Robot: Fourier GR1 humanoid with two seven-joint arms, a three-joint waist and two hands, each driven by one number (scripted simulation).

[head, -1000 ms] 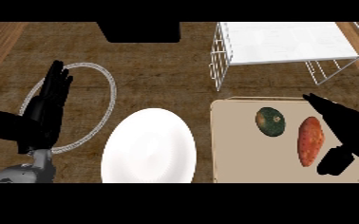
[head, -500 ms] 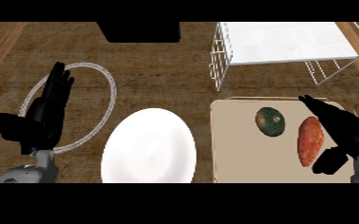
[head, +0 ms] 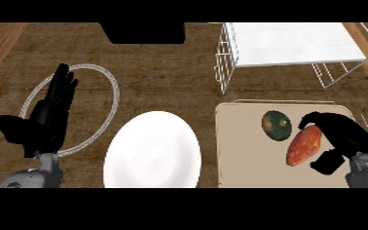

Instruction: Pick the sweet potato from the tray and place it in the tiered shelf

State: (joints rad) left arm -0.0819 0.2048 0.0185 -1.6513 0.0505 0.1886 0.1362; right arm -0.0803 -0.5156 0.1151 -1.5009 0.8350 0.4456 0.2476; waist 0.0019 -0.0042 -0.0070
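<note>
The step in hand is judged to be the grasp of the sweet potato [head: 304, 146], which lies on the tray [head: 241, 151], in the tray's right half, tilted with its upper end towards the tray's far edge. It has not yet been lifted.

The right hand [head: 343, 136] is seen at the tray's right edge. Its fingers [head: 316, 116] are curled over the sweet potato's upper end, and the thumb is set near its lower right side, so that the sweet potato is bracketed from the right. Contact seems to be made at the upper end; whether the thumb touches cannot be told.

A round green fruit [head: 276, 124] lies on the tray just beside the sweet potato, on its upper left, close to the curled fingertips. For the step to be done well, the fingers should be closed on the sweet potato alone and the fruit left undisturbed. A straight lift off the tray is advised before any travel. The tiered shelf [head: 287, 46] stands just beyond the tray's far edge, so its wire side must be cleared on the way.

The left hand [head: 50, 112] rests far to the tray's left, fingers straight, holding nothing. A white plate [head: 152, 151] lies on the worktop [head: 165, 83] just left of the tray.
</note>
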